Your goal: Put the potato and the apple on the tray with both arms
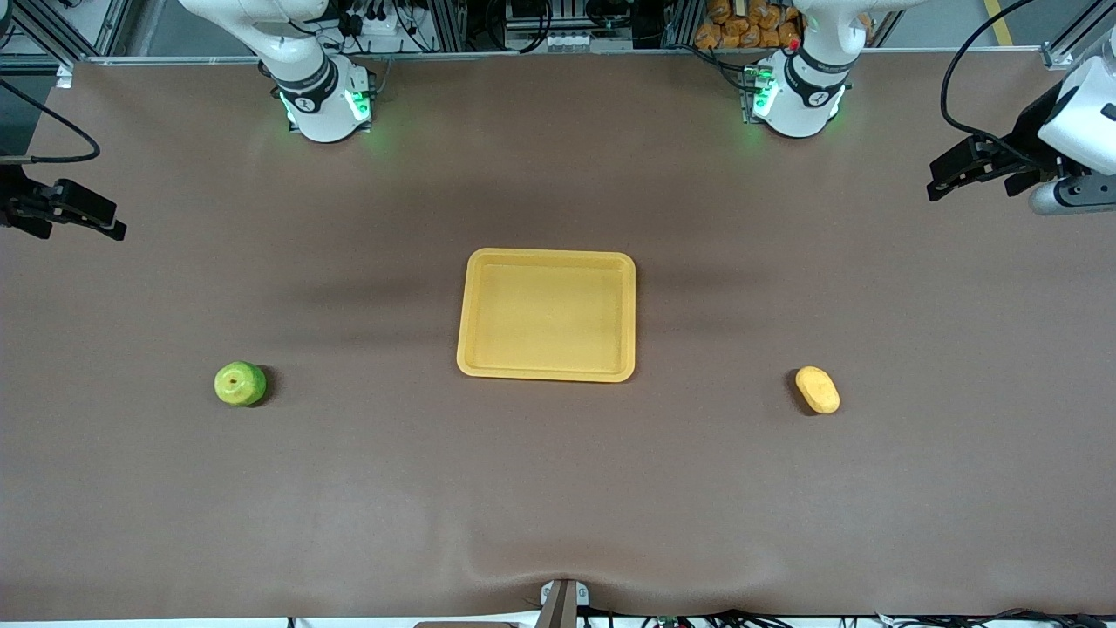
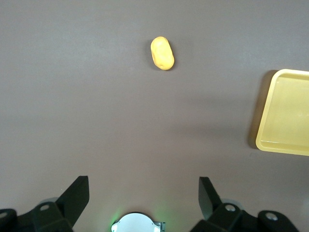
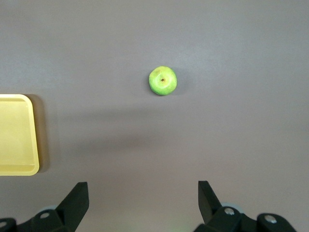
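Observation:
The yellow tray [image 1: 547,314] lies with nothing on it in the middle of the brown table. The green apple [image 1: 240,384] rests on the table toward the right arm's end, a little nearer the front camera than the tray. The oval yellow potato [image 1: 817,389] lies toward the left arm's end, about level with the apple. My left gripper [image 1: 940,181] hangs open over bare table at its own end; its wrist view shows the potato [image 2: 162,53] and a tray [image 2: 285,113] corner past the open gripper [image 2: 144,186]. My right gripper [image 1: 115,222] hangs open at the other end; the apple [image 3: 162,80] and tray [image 3: 17,135] show ahead of it [image 3: 143,191].
The two arm bases [image 1: 327,100] [image 1: 798,96] stand along the table edge farthest from the front camera. A small camera mount [image 1: 562,602] sits at the edge nearest it, where the brown mat bulges slightly. Cables and racks run along the table's outside.

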